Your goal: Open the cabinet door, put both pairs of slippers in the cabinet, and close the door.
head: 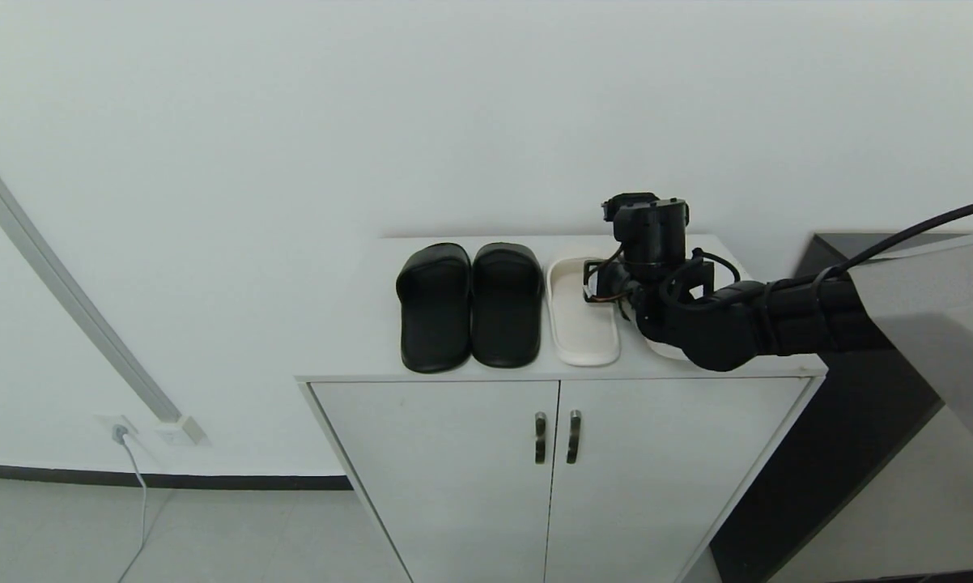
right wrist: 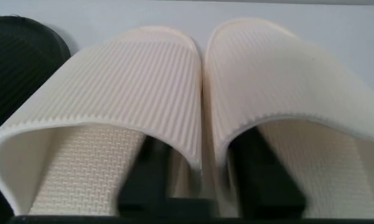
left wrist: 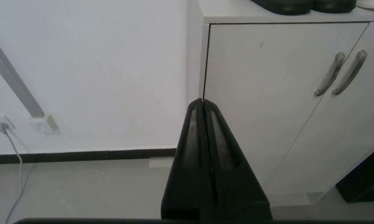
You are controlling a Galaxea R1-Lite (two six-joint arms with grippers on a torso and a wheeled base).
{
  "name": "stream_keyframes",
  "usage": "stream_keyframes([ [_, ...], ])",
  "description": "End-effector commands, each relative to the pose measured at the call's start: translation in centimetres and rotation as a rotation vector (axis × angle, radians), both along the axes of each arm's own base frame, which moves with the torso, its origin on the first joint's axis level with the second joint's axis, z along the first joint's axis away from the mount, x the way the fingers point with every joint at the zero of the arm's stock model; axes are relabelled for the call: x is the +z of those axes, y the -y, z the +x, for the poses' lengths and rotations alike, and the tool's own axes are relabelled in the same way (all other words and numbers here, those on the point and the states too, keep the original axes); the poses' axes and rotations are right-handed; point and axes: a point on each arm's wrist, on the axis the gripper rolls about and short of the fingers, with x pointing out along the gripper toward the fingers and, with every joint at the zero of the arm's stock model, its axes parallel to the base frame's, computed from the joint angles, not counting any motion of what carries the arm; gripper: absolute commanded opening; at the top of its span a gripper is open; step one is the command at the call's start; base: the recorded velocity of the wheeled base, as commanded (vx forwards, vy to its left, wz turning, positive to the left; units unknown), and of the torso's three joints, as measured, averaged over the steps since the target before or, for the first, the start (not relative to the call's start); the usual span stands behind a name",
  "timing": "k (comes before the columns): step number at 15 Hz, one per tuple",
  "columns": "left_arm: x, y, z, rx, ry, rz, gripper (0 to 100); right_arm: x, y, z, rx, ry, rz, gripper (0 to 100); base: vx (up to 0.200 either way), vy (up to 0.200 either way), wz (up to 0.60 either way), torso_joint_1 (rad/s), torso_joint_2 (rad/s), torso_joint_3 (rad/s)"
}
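Your right gripper (right wrist: pixel 202 186) was spread, one finger seemingly under each strap of the cream ribbed foam slippers (right wrist: pixel 143 81) atop the white two-door cabinet (head: pixel 438 478) — doors shut. Your left gripper (left wrist: pixel 203 124) sat pressed together, held back in front of it. Lift now and a slipper could slip off — nowhere to stow it.

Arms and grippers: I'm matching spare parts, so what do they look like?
The right arm is black, with rounded jointed segments, looped black cables at the wrist and a thick cable running off. The left gripper has long black tapering fingers.
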Motion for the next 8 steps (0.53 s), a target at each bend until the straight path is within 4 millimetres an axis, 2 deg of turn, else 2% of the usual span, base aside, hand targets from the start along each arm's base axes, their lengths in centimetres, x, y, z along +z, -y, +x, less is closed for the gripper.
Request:
stream_keyframes([
  [1,0.0,0.0,0.0,0.000,0.001,0.000,0,0.5,0.2,-0.2,-0.001,0.010,0.007,0,0.000,0.000,0.00,0.000,0.00,0.000],
  [6,0.0,0.0,0.0,0.000,0.001,0.000,0,3.3,1.4,-2.2,-0.001,0.054,-0.028,0,0.000,0.000,0.00,0.000,0.00,0.000],
  [8,0.0,0.0,0.0,0.000,0.001,0.000,0,4.6,2.4,-4.7,0.023,0.053,-0.035,0,0.000,0.000,0.00,0.000,0.00,0.000],
])
